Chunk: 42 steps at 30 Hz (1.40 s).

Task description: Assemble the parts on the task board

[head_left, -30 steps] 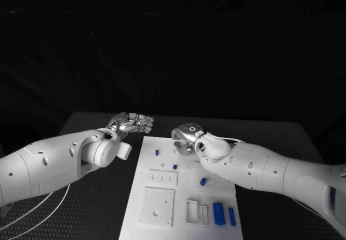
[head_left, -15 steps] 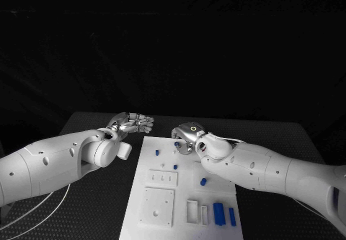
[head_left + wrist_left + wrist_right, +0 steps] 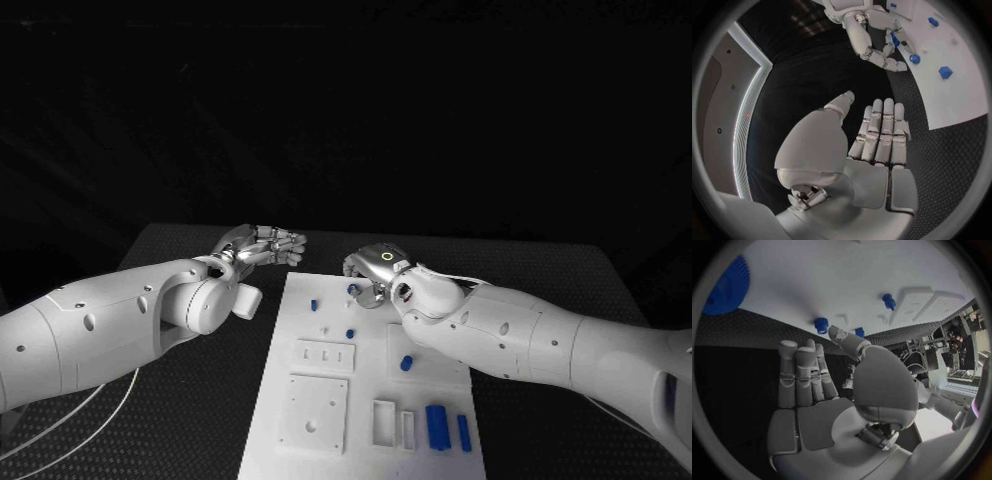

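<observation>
The white task board (image 3: 306,450) lies along the middle of the black table. Small blue parts are spread over it: one (image 3: 315,303) near the far left corner, one (image 3: 349,333) further in, one (image 3: 407,362) at mid-board, and two upright blocks (image 3: 436,427) near the front. My right hand (image 3: 372,275) rests at the board's far end beside another blue part (image 3: 356,289); its fingers (image 3: 804,375) are stretched out and hold nothing. My left hand (image 3: 267,245) hangs off the board's far left corner, fingers (image 3: 879,130) straight and together, thumb apart, empty.
White recessed blocks (image 3: 326,354) (image 3: 315,412) and a slotted holder (image 3: 387,420) stand on the board. A large blue gear (image 3: 726,285) lies on the board near the right hand. Thin cables (image 3: 72,420) run under my left arm.
</observation>
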Each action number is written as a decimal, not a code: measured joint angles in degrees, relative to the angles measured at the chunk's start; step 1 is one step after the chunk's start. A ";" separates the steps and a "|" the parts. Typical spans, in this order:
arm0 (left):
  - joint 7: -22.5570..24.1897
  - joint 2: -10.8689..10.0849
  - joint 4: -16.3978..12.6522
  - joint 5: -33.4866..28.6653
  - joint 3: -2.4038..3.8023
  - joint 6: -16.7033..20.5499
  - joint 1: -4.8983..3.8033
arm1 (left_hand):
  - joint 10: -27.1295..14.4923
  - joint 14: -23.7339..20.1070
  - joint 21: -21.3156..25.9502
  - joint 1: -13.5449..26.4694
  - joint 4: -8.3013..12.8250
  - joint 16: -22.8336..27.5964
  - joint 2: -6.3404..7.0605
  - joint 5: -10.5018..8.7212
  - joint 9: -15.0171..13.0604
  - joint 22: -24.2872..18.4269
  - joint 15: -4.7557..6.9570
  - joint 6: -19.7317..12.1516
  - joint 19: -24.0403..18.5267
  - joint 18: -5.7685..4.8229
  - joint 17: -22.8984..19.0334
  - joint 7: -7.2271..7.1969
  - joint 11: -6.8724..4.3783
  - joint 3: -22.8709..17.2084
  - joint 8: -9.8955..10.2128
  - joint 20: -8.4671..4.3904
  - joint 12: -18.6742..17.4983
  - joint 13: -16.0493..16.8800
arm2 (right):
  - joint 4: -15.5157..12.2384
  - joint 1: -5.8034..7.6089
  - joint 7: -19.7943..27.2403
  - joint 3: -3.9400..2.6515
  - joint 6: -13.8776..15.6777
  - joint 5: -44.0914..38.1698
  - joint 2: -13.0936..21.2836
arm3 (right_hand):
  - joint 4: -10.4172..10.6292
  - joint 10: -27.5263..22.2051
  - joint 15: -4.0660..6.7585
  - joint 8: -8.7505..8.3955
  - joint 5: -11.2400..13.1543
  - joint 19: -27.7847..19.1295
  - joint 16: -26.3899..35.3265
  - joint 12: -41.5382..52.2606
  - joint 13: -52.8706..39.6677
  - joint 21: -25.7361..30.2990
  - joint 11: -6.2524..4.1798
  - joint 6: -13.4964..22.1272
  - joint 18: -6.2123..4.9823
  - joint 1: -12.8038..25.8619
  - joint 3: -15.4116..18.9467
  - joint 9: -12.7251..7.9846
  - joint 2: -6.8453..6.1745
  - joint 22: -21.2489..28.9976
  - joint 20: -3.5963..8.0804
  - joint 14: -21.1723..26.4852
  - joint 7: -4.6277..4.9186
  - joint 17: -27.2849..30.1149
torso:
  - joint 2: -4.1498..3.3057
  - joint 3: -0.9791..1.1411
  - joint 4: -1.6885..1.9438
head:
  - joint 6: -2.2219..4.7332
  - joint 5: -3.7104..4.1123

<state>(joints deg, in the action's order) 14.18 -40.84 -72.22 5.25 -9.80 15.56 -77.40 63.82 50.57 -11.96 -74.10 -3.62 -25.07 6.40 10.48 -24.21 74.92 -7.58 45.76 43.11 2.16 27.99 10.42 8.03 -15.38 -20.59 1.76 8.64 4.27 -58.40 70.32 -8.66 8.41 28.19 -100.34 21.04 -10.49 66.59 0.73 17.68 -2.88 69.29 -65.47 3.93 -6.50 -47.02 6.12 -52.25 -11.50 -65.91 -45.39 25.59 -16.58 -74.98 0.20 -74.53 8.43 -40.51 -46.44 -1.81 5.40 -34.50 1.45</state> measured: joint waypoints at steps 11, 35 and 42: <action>-0.10 -0.02 0.22 0.11 0.00 -0.03 0.00 | -0.01 0.00 0.00 0.00 0.00 0.00 0.00 -0.23 0.05 -0.01 0.00 0.00 0.00 0.00 -0.05 0.00 0.00 0.00 0.00 0.00 0.00 0.00 | 0.15 0.00 -0.20 -0.15 0.63 0.06 0.06 | 1.41 0.59 0.10 0.24 0.00 0.29 -0.43 0.00 0.40 0.00 -0.18 -0.21 0.00 0.00 -1.41 -0.20 0.00 0.00 0.10 -0.10 0.02 0.15 | -0.02 0.02 0.01 | 0.00 -0.02; -0.04 -1.87 0.02 0.43 -0.01 -0.18 -0.26 | -0.03 0.00 0.00 0.00 0.00 0.00 0.00 -0.22 0.04 -0.02 0.00 0.15 0.00 -0.01 -0.04 -0.15 -0.03 0.00 0.00 0.00 0.00 -0.04 | -13.91 4.89 3.62 -4.00 -2.21 10.53 17.87 | -1.24 8.96 2.25 0.77 0.00 1.33 -2.54 3.88 -2.78 -0.78 -3.01 -0.57 -0.11 -0.08 3.28 -0.34 0.08 0.00 0.56 0.07 0.43 -0.16 | -0.01 0.31 -1.33 | 1.35 0.10; -0.04 -1.95 0.01 0.53 0.00 -0.19 -0.26 | -0.03 0.00 0.00 0.00 0.00 0.00 0.00 -0.51 0.04 0.03 0.00 0.15 0.00 -0.01 -0.04 -0.15 -0.03 0.00 0.00 0.00 0.00 -0.04 | -9.20 4.81 4.12 -3.90 -7.64 13.50 17.47 | -2.49 12.17 4.66 0.59 -0.20 0.97 -2.97 18.52 -23.10 -1.01 -4.94 0.26 -1.68 0.28 7.41 -0.58 0.44 0.00 0.83 0.31 -0.81 -0.23 | -0.03 0.61 -1.99 | 1.51 0.04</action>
<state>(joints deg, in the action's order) 14.14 -42.79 -72.21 5.79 -9.80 15.38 -77.66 63.79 50.57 -11.96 -74.10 -3.62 -25.07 6.40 9.96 -24.17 74.95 -7.58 45.91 43.11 2.15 27.95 10.27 8.00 -15.38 -20.59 1.76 8.65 4.23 -67.60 75.12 -4.54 4.50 20.56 -86.85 38.51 -12.98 78.75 5.38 18.27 -3.09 70.27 -68.44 22.45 -29.60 -48.04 1.17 -52.00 -13.18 -65.63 -37.98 25.01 -16.14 -74.98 1.03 -74.23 7.61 -40.74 -46.47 -1.20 3.41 -33.00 1.49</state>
